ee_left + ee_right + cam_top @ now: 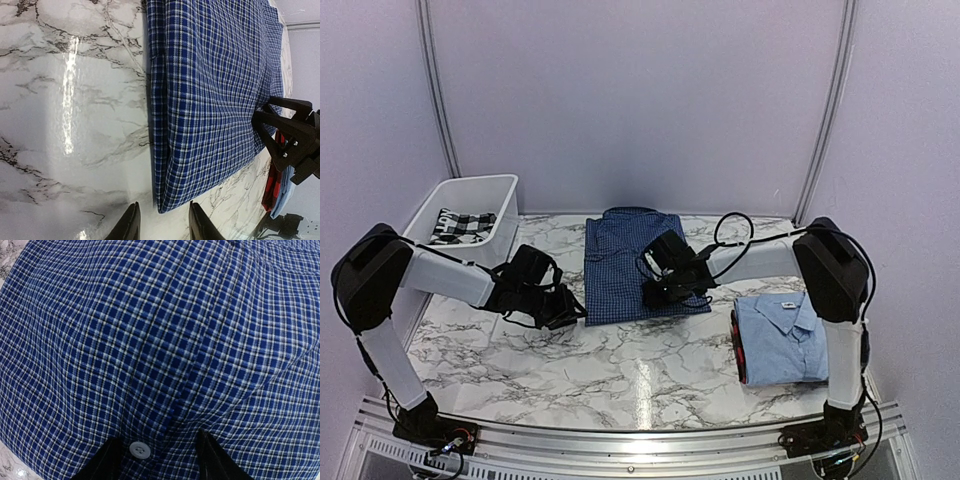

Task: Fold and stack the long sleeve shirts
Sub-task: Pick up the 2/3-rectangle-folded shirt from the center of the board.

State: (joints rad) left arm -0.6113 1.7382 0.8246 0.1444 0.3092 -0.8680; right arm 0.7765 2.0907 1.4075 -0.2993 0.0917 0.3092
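Left gripper (164, 205) part open, empty; right gripper (159, 436) likewise. Dark blue shirt (210, 100) at 12 o'clock: likely soft, limp, light; you pinch folded hem corners.

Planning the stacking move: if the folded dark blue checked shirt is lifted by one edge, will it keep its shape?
Probably not: the dark blue checked shirt is thin cloth in loose layers, so it would likely sag and unfold. It may slide readily on the glossy marble table.
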